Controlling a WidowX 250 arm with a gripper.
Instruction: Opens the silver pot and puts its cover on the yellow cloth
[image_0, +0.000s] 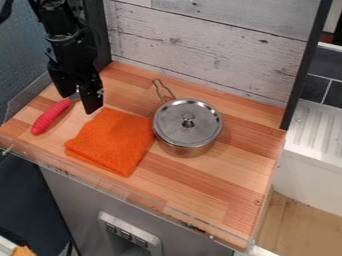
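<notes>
Black gripper (77, 104), jaws spread, L of round silver-metal pot (184, 149); gripping off-ctr, we may drop its round metal lid (175, 131).

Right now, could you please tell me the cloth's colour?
The cloth is orange, clearest in the camera view.

Cloth (113, 140): plain orange. Saucepan (185, 149) and lid (179, 128): silver-grey. Utensil handle (50, 117): pinkish red. Gripper (78, 104): black. Countertop (214, 195): butcher-block strips, pale tan to reddish brown. Backboard (200, 50): whitewashed grey planks, dark knots. Wall tiles (314, 89): charcoal, pale grout lines. Ribbed drainboard (314, 130): white.
</notes>
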